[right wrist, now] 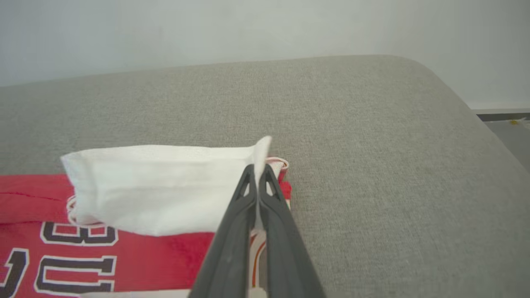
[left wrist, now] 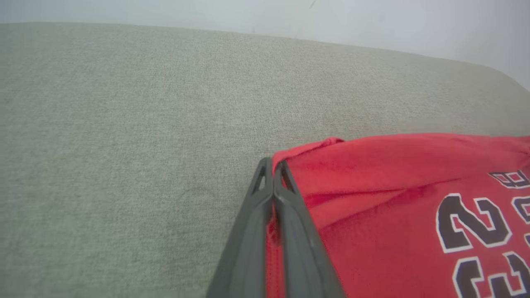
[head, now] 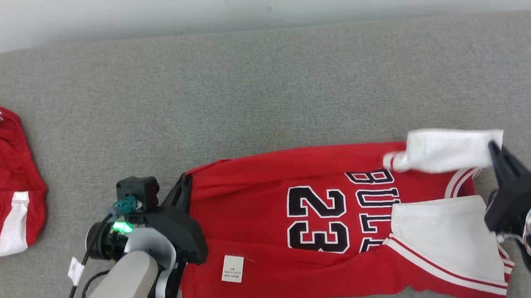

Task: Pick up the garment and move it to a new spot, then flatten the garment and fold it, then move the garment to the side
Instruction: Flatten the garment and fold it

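Across grey fabric surface (head: 244,86), soft, light red-and-white numbered jersey (head: 249,190): left gripper (left wrist: 273,169) clamped on hem corner (left wrist: 308,149), right gripper (right wrist: 257,174) on white sleeve (right wrist: 157,186); edge holds suit.

Red "23" jersey (head: 296,220) with white sleeves lies partly folded on grey cushion.

The red jersey (head: 249,177) shows a black 23 and the letters BUL, partly covered; its white tag (head: 232,269) is illegible.
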Controlling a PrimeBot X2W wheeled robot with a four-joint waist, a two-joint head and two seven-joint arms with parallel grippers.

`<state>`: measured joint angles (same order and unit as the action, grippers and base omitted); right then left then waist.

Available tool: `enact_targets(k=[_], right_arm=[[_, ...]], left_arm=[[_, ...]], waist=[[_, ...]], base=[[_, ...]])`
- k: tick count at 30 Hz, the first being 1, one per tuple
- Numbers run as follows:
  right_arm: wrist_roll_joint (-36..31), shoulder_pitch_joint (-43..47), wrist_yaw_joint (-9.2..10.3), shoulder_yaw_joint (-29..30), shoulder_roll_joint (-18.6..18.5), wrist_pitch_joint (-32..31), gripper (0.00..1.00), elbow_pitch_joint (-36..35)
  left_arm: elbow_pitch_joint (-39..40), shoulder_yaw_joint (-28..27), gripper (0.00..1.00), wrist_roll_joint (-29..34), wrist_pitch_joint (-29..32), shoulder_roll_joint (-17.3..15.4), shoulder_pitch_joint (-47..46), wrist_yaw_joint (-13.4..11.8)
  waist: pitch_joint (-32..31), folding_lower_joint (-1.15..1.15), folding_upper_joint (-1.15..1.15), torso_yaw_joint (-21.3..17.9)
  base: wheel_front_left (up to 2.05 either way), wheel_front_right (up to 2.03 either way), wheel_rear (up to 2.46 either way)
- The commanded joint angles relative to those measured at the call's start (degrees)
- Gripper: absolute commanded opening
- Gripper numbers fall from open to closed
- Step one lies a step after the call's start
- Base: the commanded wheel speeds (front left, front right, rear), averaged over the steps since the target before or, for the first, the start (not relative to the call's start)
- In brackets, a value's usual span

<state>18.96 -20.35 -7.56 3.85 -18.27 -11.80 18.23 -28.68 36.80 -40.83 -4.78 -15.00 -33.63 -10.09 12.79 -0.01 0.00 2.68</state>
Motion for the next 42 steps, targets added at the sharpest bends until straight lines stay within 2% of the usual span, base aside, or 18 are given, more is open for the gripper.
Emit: enact_targets(k=[1,12,22,24,26,28,29,30,31,37,42], right_arm=[[0.4,2.2,0.16,0.2,0.5,-1.1,0.0,-1.6],[-0.2,15.9,0.16,3.2,3.5,-7.7,0.0,-15.0],[-0.7,20.6,0.16,3.7,5.5,-9.4,0.0,-16.8],[-1.0,21.2,0.16,3.3,5.7,-9.9,0.0,-16.6],[-1.4,21.9,0.16,3.1,5.7,-10.2,0.0,-16.5],[-1.8,22.5,0.16,3.2,5.8,-10.3,0.0,-16.1],[-1.9,22.7,0.16,3.2,5.9,-10.3,0.01,-15.9],[-1.8,22.9,0.16,3.2,6.2,-10.1,0.25,-15.7],[-1.9,23.0,0.16,3.4,6.4,-10.0,1.0,-15.4],[-2.0,24.8,0.16,2.8,6.5,-10.7,1.0,-14.1],[-1.2,25.8,0.16,4.1,7.5,-10.0,1.0,-15.5]], left_arm=[[-0.2,-0.2,0.0,-0.2,-0.5,-0.2,1.2,-0.3],[-1.2,-0.6,0.0,-1.8,-1.8,-0.6,5.0,-0.7],[-0.9,-0.9,0.0,-2.7,-2.7,-0.5,7.0,-1.7],[-1.1,-1.0,0.25,-3.0,-2.9,-0.4,7.7,-2.0],[-1.2,-1.1,0.21,-3.3,-3.1,-0.1,8.3,-2.1],[-1.3,-1.1,0.32,-3.7,-3.4,0.2,8.9,-2.1],[-1.3,-1.1,0.5,-3.8,-3.5,0.3,9.3,-2.1],[-1.4,-1.2,0.83,-3.7,-3.8,0.4,9.5,-2.1],[-1.5,-1.2,1.0,-3.7,-4.1,0.4,9.8,-2.0],[-1.0,-2.3,1.0,-4.2,-8.2,0.9,12.3,-0.9],[3.4,-7.6,1.0,-1.9,-10.4,0.8,15.8,0.6]], waist=[[-0.8,0.01,0.0,-0.2],[-2.8,0.01,0.0,-1.1],[-3.4,0.01,0.0,-1.4],[-3.7,0.01,0.0,-1.4],[-4.2,0.01,0.0,-1.4],[-4.6,0.01,0.0,-1.4],[-4.8,0.01,0.0,-1.4],[-5.1,0.01,0.0,-1.4],[-5.3,0.01,0.0,-1.3],[-7.6,0.01,0.0,-1.0],[-9.5,0.01,0.0,-0.7]], base=[[0.0,0.0,0.0],[0.0,0.0,0.0],[0.0,0.0,0.0],[0.0,0.0,0.0],[0.0,0.0,0.0],[0.0,0.0,0.0],[0.0,0.0,0.0],[0.0,0.0,0.0],[0.0,0.0,0.0],[0.0,0.0,0.0],[0.0,0.0,0.0]])
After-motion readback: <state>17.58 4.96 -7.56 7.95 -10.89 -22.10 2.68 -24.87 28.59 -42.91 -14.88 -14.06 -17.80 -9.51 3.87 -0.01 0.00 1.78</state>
